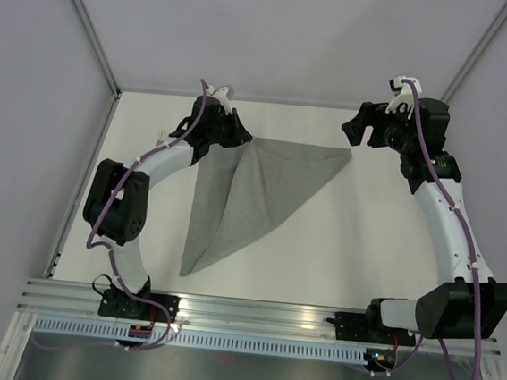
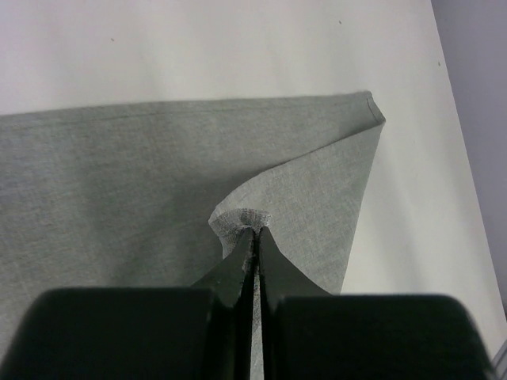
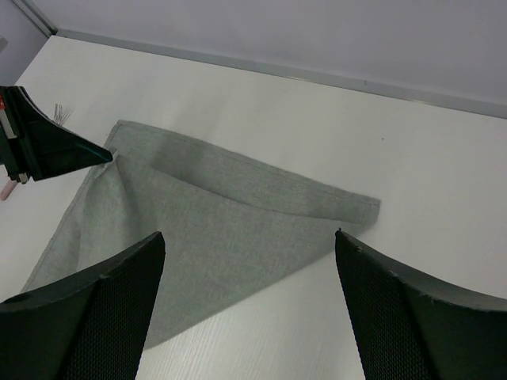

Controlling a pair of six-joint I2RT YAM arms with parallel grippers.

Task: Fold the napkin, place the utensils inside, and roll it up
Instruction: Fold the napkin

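1. Toward 11 o'clock on the table [image 1: 364,255], the left gripper [image 2: 255,234] is pinched tight on a corner of the napkin [image 1: 254,186].
2. Right gripper [image 3: 249,237] hovers wide apart at 2 o'clock, holding nothing.
3. Diagonal fold looks nearly laid (edges not squared); utensils and rolling remain.

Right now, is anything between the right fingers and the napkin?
No. Only bare table lies between the open right fingers and the napkin. The top view shows it best.
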